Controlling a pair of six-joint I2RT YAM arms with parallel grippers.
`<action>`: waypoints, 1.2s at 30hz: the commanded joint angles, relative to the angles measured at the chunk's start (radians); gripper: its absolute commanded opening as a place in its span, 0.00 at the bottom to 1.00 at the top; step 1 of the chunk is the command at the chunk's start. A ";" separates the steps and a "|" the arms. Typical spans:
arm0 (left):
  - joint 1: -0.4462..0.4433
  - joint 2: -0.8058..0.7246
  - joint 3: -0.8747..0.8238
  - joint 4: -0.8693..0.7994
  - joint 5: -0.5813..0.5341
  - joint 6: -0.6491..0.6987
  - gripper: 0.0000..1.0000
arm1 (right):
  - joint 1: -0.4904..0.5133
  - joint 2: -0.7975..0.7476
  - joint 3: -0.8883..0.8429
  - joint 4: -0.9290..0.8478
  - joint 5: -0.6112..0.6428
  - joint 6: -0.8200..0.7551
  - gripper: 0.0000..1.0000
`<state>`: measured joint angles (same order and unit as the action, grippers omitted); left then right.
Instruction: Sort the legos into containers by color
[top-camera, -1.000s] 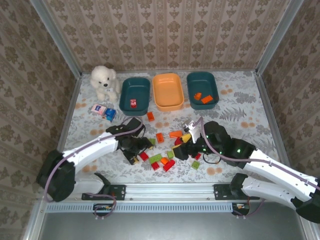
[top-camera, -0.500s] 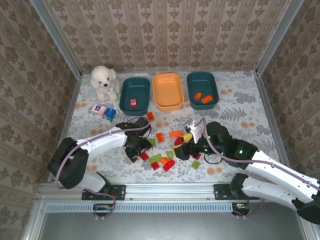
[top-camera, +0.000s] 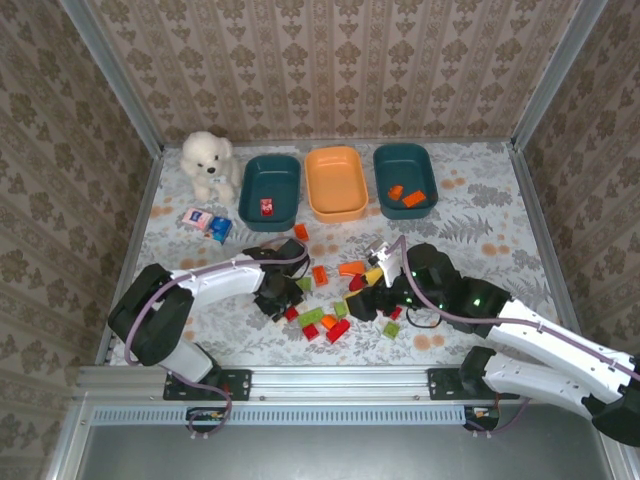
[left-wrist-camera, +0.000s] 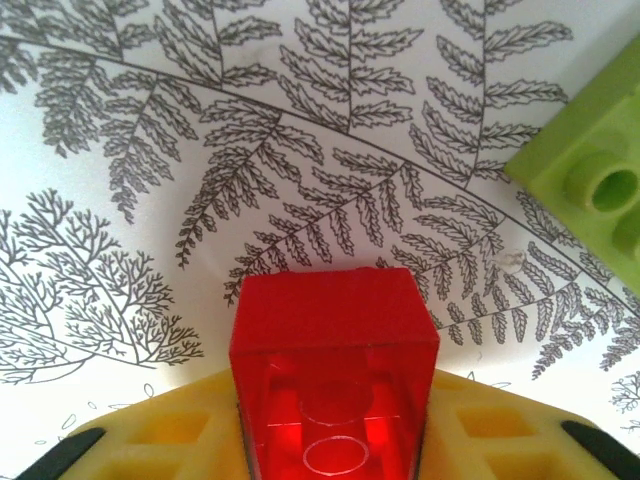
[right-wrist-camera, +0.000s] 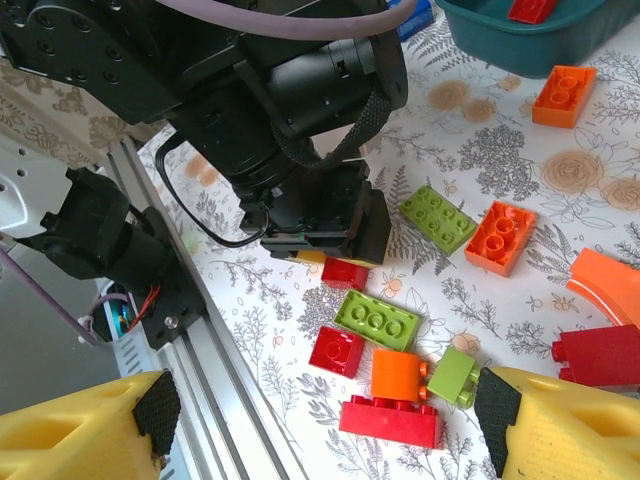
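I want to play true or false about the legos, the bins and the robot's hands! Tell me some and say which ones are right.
1. The orange bin has two orange legos in it. False: the two orange legos lie in the right teal bin.
2. The left hand has a red lego between its fingers. True.
3. A lone red lego lies in the left teal bin. True.
4. The white bear sits to the right of all the bins. False: it sits to the left of the left teal bin.
5. The right hand is holding a green lego. False: it is open above the loose legos and holds nothing.
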<state>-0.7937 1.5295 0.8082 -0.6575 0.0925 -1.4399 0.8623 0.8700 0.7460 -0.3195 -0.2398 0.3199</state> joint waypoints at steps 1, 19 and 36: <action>-0.009 -0.006 -0.014 -0.011 -0.047 -0.004 0.31 | 0.002 0.003 0.019 0.029 0.008 0.005 0.81; 0.319 0.147 0.782 -0.289 -0.161 0.674 0.23 | -0.075 0.186 0.263 0.097 0.127 0.012 0.85; 0.432 0.728 1.257 -0.338 -0.008 0.882 0.23 | -0.192 0.407 0.455 0.074 0.121 0.109 0.84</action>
<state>-0.3599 2.2513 2.0190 -0.9562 0.0444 -0.5987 0.6762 1.2831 1.1721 -0.2420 -0.1303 0.4034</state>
